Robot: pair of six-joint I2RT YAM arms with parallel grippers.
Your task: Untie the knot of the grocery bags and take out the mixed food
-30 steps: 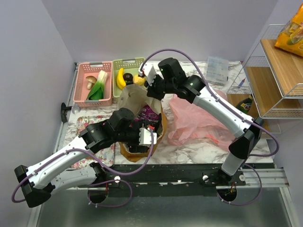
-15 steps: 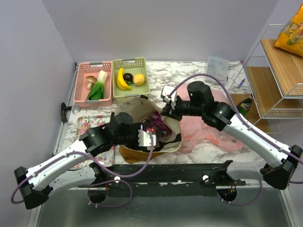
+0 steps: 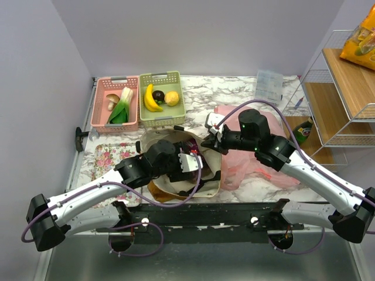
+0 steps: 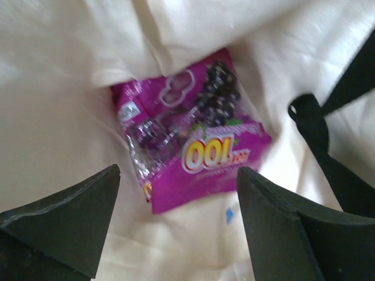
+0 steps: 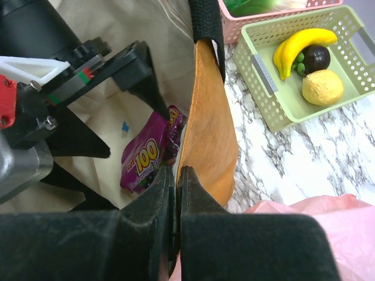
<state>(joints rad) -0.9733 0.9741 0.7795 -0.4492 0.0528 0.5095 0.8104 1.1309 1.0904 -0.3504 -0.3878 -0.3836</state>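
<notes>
The left arm (image 3: 88,196) reaches forward and rightward, and the left gripper (image 4: 176,175) points down with both fingers wide apart. The right arm (image 3: 316,175) stretches across to the left; the right gripper (image 5: 177,170) is pressed closed on the rim of the tote (image 5: 205,117)

- You see a magenta-purple packet (image 4: 193,152) with yellow-and-white "100" lettering and dark berries.
- The tote (image 5: 208,129) is mustard-orange outside and cream inside, with black straps.
- The plastic bag (image 3: 243,172) is translucent pink.
- Your tabletop (image 3: 228,88) is white marble, grey-veined.
- A pink basket (image 3: 117,80) sits beside a pale green basket (image 3: 163,116).
</notes>
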